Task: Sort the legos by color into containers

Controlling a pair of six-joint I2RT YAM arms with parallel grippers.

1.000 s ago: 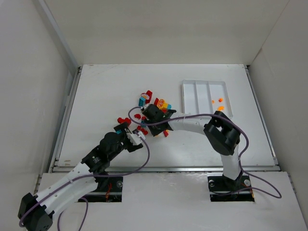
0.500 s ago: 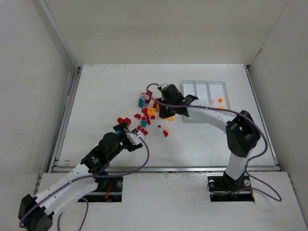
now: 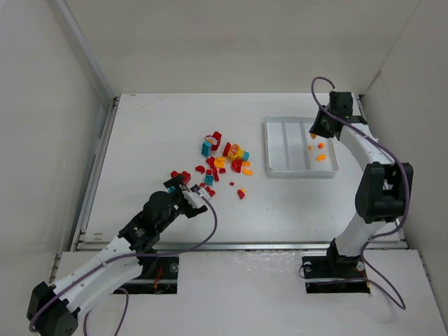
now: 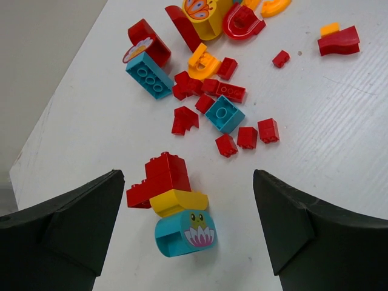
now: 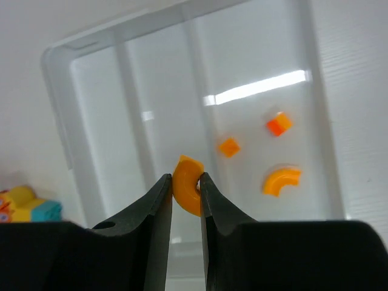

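The legos [image 3: 222, 159] lie in a loose pile of red, orange-yellow and teal pieces at mid-table, also in the left wrist view [image 4: 212, 91]. The white three-compartment tray [image 3: 301, 119] sits to the right; its right compartment holds three orange pieces [image 3: 320, 157]. My right gripper [image 3: 320, 129] hovers over the tray's far right, shut on an orange curved piece [image 5: 189, 185] above the tray [image 5: 97, 121]. My left gripper [image 3: 190, 196] is open and empty, its jaws on either side of a red, yellow and teal stack [image 4: 179, 206] on the table, not touching it.
White walls enclose the table on three sides. A metal rail [image 3: 98, 168] runs along the left edge. The right arm's purple cable [image 3: 364, 143] loops above the tray's right side. A few red bits [image 3: 241, 194] lie apart from the pile.
My right arm has swung from the lego pile to above the tray's right side, carrying the orange curved piece. The left arm has stayed where it was.
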